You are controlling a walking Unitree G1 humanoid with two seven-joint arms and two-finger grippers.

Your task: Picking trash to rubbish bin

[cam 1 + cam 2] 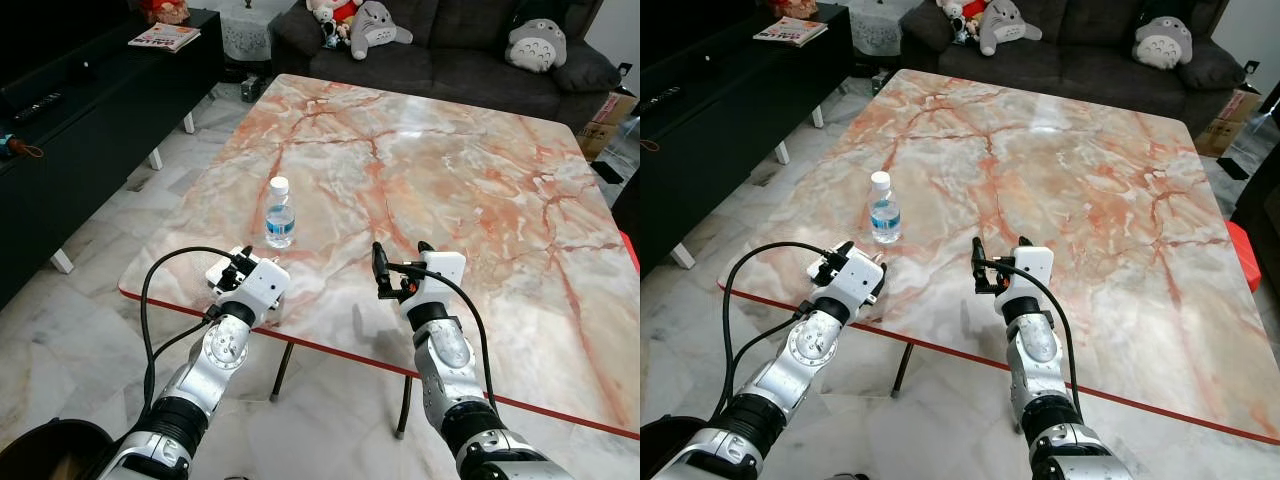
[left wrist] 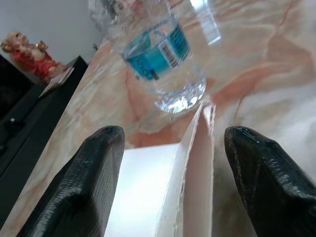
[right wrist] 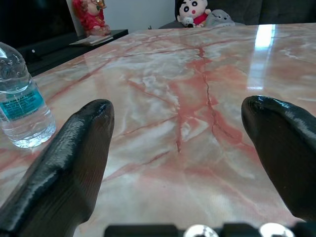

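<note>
Fingers (image 2: 84,182) on the left gripper (image 2: 168,187) are spread wide around a white paper scrap (image 2: 163,192) at the table (image 1: 480,180) edge, probably lining up a grab. Water bottle (image 1: 280,213) stands just beyond. Right gripper (image 1: 398,268) hovers spread too, holding nothing.

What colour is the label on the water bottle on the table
The label on the water bottle is blue, with a white barcode patch; the left wrist view shows it best.
</note>
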